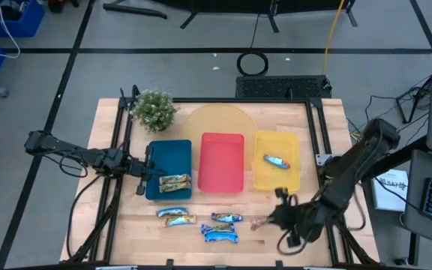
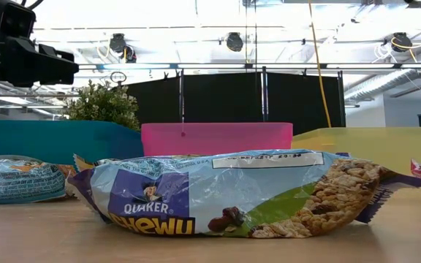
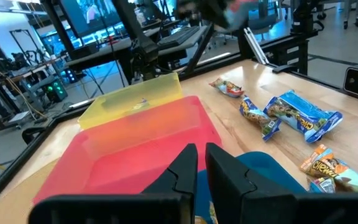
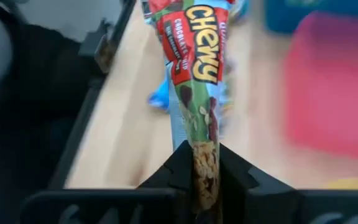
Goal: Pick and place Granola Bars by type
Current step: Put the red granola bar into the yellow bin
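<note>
My right gripper (image 1: pixel 274 220) (image 4: pixel 199 152), near the table's front right, is shut on a red-and-teal Chewy granola bar (image 1: pixel 259 223) (image 4: pixel 191 56). Several blue-wrapped bars (image 1: pixel 220 235) and tan-wrapped bars (image 1: pixel 178 220) lie flat on the table in front of the trays. Two tan bars lie in the blue tray (image 1: pixel 163 154), and one silvery bar (image 1: pixel 276 160) lies in the yellow tray (image 1: pixel 287 180). My left gripper (image 1: pixel 147 174) (image 3: pixel 201 155) hovers slightly open over the blue tray's left edge and holds nothing. My right gripper pinches one end of the red-and-teal bar (image 4: pixel 197 140) between its two fingers. The fingers slant down from the table's right, and the bar runs on lengthwise from them toward the table's left. It looks lifted clear of the table.
The red tray (image 1: pixel 222 184) stands between the blue and yellow ones. A round tan board (image 1: pixel 216 120) lies behind the trays and a potted plant (image 1: pixel 154 109) stands at the far left. A black frame rail (image 1: pixel 328 157) runs along the table's right side.
</note>
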Controlling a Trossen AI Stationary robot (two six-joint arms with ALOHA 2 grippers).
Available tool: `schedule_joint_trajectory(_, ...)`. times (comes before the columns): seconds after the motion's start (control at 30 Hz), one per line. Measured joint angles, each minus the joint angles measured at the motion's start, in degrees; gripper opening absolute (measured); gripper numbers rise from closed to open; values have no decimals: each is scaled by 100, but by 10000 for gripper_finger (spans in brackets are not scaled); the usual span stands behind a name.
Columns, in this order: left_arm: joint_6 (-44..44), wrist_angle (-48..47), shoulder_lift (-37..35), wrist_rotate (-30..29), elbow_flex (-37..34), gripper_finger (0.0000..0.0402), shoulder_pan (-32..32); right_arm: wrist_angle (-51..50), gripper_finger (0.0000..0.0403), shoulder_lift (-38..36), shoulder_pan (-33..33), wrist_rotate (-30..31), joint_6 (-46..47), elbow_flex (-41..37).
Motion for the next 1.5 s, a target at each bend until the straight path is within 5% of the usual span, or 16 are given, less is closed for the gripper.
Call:
schedule_joint_trajectory(0.17,94,0,2,-2,-2,42,-2,363,24,-1069,-99,532,-1017,-762)
schedule_joint_trajectory(0.5,86,-2,1,-257,0,42,-2,2463,40,-3820,-604,519,-1575,-3480)
schedule_joint_trajectory(0.7,-55,-2,0,-256,0,42,-2,2561,19,-4571,-1096,522,-1772,-3863)
schedule_joint_trajectory(0.83,-84,-2,0,-256,-1,42,-1,2249,31,-4522,-1674,509,-1857,-3622)
schedule_joint_trajectory(0.97,-257,-4,0,-256,0,42,0,856,35,-4278,-2343,329,-1618,-3047)
schedule_joint_trajectory(1.13,-375,-21,0,-256,0,42,-1,-669,19,-3581,-3264,-583,-1207,-2400)
schedule_joint_trajectory(1.3,-421,-59,1,-255,-1,42,0,-883,31,-2726,-3764,-1467,-1124,-2286)
schedule_joint_trajectory(1.5,-561,-59,0,-254,-1,42,0,-1197,38,-1755,-3873,-1612,-1013,-2448)
